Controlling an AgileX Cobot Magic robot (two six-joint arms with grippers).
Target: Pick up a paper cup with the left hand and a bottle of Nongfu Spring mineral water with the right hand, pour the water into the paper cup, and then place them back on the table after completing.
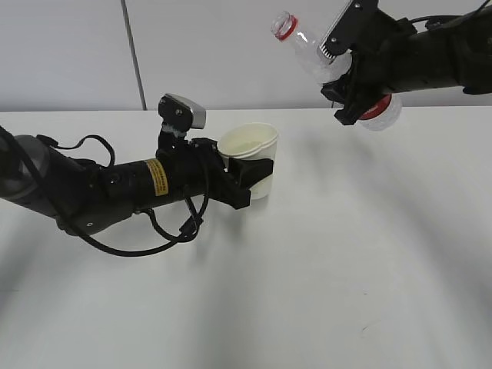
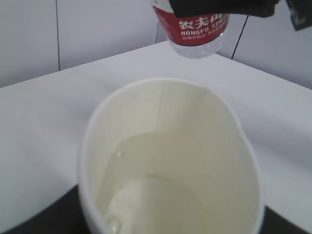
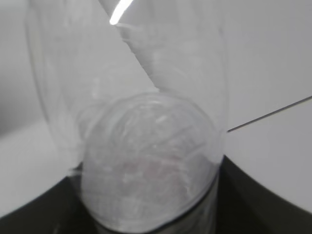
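Holding the paper cup [image 1: 250,157] just above the tabletop [image 1: 346,254], the left gripper [image 1: 247,178] is squeezing its sides. Water [image 2: 156,190] is sitting inside. The right gripper [image 1: 347,81] is gripping the bottle [image 1: 323,61] up high, tilted.

The table [image 1: 346,269] is a plain white matte top. Soft shadows fall across it, and nothing visibly rests directly on its surface.

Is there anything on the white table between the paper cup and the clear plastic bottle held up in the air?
Nothing: in the exterior view, only bare white table separates the white paper cup from the raised clear plastic bottle.
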